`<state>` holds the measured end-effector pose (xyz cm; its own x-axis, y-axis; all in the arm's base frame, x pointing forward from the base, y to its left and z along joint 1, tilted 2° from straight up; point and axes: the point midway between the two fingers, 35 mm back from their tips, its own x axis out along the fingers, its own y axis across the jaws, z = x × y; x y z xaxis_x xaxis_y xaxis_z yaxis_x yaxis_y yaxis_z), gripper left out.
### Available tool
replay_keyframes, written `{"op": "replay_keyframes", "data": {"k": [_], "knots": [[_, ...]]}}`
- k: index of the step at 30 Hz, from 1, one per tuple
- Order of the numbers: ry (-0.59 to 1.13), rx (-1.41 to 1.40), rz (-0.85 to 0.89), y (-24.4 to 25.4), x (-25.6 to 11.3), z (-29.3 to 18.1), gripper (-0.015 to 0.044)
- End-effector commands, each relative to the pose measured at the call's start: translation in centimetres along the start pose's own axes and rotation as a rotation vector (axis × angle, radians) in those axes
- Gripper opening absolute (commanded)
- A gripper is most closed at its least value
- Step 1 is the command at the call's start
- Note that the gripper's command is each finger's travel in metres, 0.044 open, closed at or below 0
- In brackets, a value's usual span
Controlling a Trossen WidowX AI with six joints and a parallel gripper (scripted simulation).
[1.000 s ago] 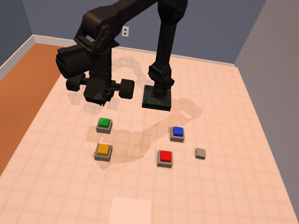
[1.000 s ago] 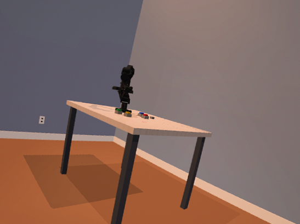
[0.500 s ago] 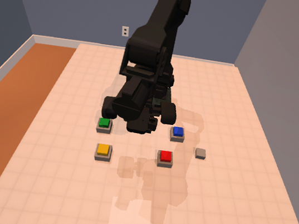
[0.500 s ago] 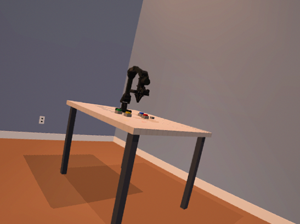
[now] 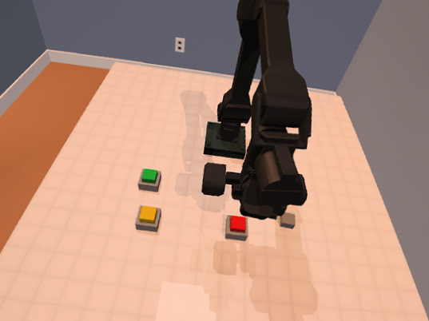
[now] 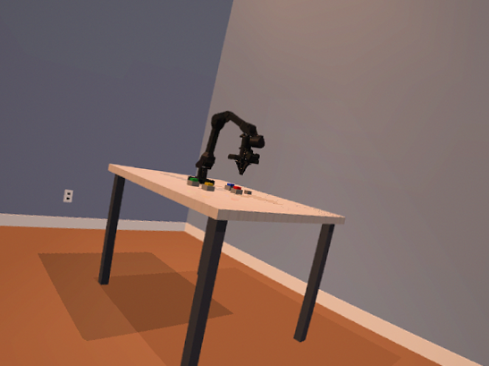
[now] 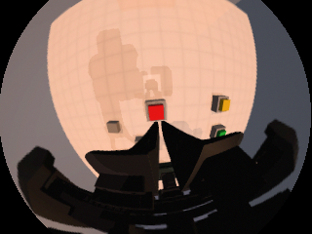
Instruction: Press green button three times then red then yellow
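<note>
The gripper (image 6: 240, 173) (image 7: 160, 123) is shut and empty, pointing down well above the table. The red button (image 5: 237, 224) (image 6: 237, 187) (image 7: 156, 112) stands up in its grey housing; in the wrist view it appears just beyond the fingertips, with a gap in height seen in the exterior view. The green button (image 5: 149, 175) (image 6: 194, 179) (image 7: 221, 134) is to the left in the top view, unpressed. The yellow button (image 5: 147, 213) (image 6: 208, 184) (image 7: 224, 104) is in front of the green one, also raised. In the top view the fingertips are hidden behind the arm.
The blue button (image 6: 231, 185) shows in the exterior view behind the red one; the arm hides it in the top view. A small grey-brown block (image 5: 287, 220) (image 6: 248, 192) (image 7: 113, 127) lies to the right of the red button. A pale rectangle (image 5: 186, 317) marks the table's front.
</note>
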<state>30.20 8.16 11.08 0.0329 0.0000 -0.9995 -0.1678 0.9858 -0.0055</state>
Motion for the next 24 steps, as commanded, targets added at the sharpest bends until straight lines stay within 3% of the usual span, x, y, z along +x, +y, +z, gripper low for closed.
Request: {"op": "replay_keyframes", "data": {"k": [1,24], "knots": [[0.032,0.005,-0.007,0.1,3.8,-0.8,0.002],[0.033,0.005,-0.007,0.0,6.8,-0.9,0.002]]}}
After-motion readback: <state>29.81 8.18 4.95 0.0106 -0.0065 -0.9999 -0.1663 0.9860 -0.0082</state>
